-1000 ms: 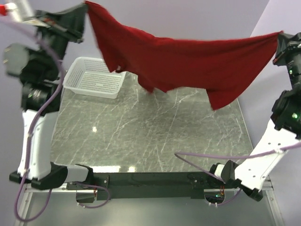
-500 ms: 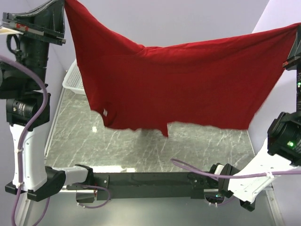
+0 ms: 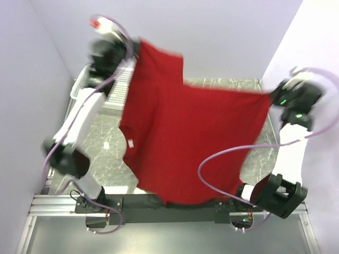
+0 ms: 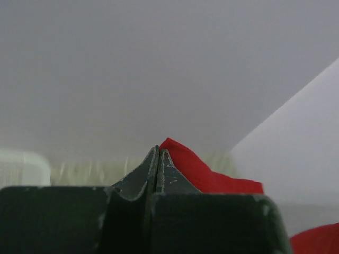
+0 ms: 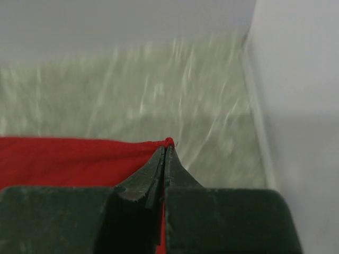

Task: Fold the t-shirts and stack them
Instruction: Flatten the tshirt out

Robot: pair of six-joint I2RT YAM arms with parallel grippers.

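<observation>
Deep-red t-shirt (image 3: 190,137), spread out, hanging above table, white neck label showing

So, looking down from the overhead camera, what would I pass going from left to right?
white basket → left gripper, pinching one shirt corner → red t-shirt, hanging spread out → right gripper, pinching the other corner

Deep-red t-shirt (image 3: 196,137), grey white-veined marble table (image 3: 100,129), white mesh basket (image 3: 121,87)
</observation>
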